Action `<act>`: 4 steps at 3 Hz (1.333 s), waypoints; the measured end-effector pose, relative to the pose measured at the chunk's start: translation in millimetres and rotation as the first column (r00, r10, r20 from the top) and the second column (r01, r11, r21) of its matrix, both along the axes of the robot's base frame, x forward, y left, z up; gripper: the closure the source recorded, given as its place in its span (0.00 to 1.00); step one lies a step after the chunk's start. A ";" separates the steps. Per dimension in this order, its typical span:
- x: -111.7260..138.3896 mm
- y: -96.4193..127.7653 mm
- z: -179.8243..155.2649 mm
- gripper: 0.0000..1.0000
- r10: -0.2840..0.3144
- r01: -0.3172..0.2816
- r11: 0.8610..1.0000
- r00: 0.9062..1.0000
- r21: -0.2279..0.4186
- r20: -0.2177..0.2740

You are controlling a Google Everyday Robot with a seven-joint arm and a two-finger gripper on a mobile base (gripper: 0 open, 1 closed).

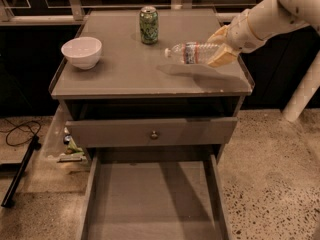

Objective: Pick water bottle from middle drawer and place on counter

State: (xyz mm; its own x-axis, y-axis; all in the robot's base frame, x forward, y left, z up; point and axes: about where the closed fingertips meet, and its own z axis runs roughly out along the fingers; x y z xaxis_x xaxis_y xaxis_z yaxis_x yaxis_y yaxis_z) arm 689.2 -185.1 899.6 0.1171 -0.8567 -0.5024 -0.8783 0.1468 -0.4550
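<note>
The water bottle is clear with a white cap and a red-and-white label. It lies horizontal in the air, cap to the left, a little above the right half of the counter. My gripper comes in from the upper right and is shut on the bottle's base end. The middle drawer is pulled open below the cabinet, and its grey floor is bare.
A green soda can stands at the counter's back middle. A white bowl sits at the counter's left. A shut drawer front with a round knob is above the open drawer. A cable lies on the floor left.
</note>
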 end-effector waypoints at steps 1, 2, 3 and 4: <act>32.5 3.5 -15.9 1.00 -0.061 0.064 0.995 0.997 0.082 -0.040; 50.5 0.5 -37.2 1.00 -0.124 0.134 0.983 0.989 0.125 -0.085; 50.8 1.1 -38.6 0.82 -0.125 0.136 0.983 0.988 0.127 -0.090; 50.8 1.1 -38.7 0.57 -0.125 0.136 0.983 0.988 0.127 -0.090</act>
State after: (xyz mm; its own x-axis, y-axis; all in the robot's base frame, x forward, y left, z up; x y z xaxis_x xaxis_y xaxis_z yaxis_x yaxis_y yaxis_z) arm 740.0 -184.0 860.9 -0.0372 -0.7872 -0.6155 -0.8807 0.3169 -0.3520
